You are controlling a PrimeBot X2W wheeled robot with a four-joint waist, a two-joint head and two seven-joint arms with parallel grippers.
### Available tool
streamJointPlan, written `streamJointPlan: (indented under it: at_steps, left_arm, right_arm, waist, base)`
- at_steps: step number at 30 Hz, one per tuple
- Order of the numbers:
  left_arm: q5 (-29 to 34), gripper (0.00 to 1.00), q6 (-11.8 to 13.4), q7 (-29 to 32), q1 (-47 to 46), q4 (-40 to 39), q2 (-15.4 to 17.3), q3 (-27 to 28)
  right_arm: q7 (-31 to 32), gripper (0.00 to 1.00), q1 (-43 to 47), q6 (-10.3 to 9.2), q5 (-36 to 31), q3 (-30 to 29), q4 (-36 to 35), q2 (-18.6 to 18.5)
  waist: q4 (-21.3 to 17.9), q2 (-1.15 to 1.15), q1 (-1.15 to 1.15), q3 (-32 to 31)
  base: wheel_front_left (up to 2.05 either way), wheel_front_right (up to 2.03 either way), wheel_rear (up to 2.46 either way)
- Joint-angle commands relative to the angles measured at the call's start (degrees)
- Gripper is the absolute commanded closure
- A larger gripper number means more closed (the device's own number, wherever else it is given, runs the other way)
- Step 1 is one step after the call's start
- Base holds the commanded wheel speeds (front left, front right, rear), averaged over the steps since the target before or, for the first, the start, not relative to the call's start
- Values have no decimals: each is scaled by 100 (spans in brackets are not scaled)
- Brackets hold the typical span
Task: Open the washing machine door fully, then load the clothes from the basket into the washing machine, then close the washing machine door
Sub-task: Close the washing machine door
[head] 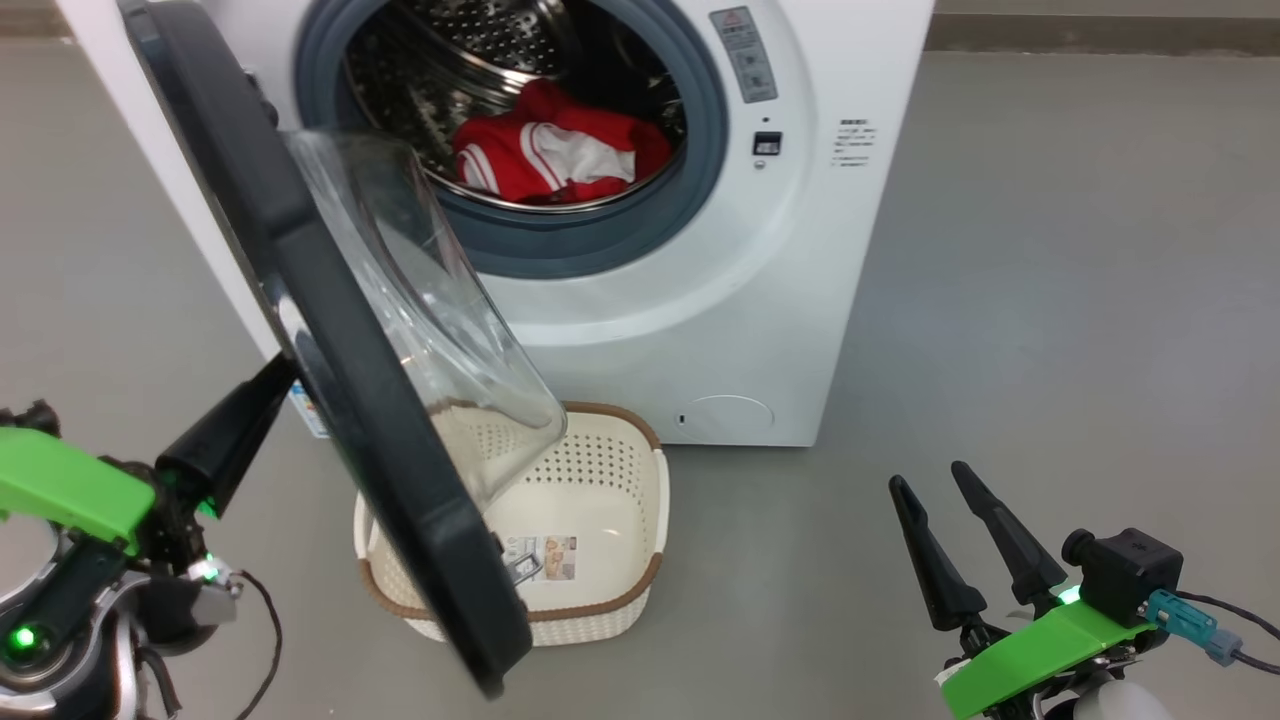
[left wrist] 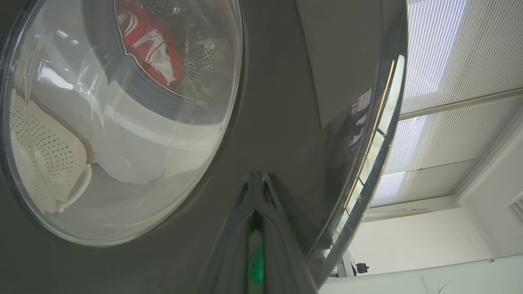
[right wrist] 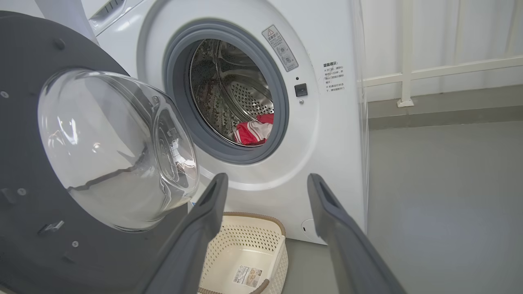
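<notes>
The washing machine door [head: 330, 340] stands partly swung, edge-on in the head view, its glass bowl [head: 430, 300] bulging toward the drum [head: 450, 60]. The left hand [head: 275, 375] is pinched shut and holds nothing. Its joined fingers lie against the door's glossy outer face near the rim, a narrow point suited to pushing, not gripping. The clothes [head: 550, 150] lie heaped at the drum's front lip, inside the washing machine [head: 800, 250], so loading appears done and closing appears to be the step in hand. The basket [head: 652, 510] sits on the floor [head: 1050, 300] just before the machine, bare but for its paper label and low enough that the door overhangs it. The right hand [head: 930, 477], fingers spread wide and carrying nothing, hangs well to the right, probably to keep clear of the door's arc.
</notes>
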Motion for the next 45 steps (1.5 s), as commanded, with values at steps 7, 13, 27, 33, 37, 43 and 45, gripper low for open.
streamJointPlan:
  at_steps: [7,13,27,33,37,43,45]
  left_arm:
    - [-13,100,-104,-108,-420,-107,21,60]
    - [6,100,-166,-221,-497,-24,-4,52]
    - [41,100,-314,-371,-642,152,-31,18]
    - [40,100,-355,-380,-747,227,-32,4]
    - [33,100,-378,-377,-767,260,-27,14]
    - [75,100,-442,-402,-733,282,7,31]
    - [90,100,-454,-409,-729,285,13,28]
  right_arm:
    - [-27,0,-194,9,5,158,-128,-55]
    - [-27,0,-201,9,10,194,-131,-68]
    - [-27,0,-224,9,19,201,-125,-88]
    - [-27,0,-243,9,15,174,-127,-77]
    - [-27,0,-244,9,8,144,-129,-68]
    - [-27,0,-224,9,-10,121,-131,-61]
    - [-27,0,-223,9,-10,122,-129,-62]
  waist:
    - [-395,0,0,-19]
    - [-718,0,0,21]
    - [-1173,0,0,73]
    - [-1189,0,0,112]
    - [-1157,0,0,122]
    - [-1057,0,0,101]
    - [-1036,0,0,96]
  base:
    - [0,0,0]
    - [0,0,0]
    - [0,0,0]
    - [0,0,0]
    - [0,0,0]
    - [0,0,0]
    - [0,0,0]
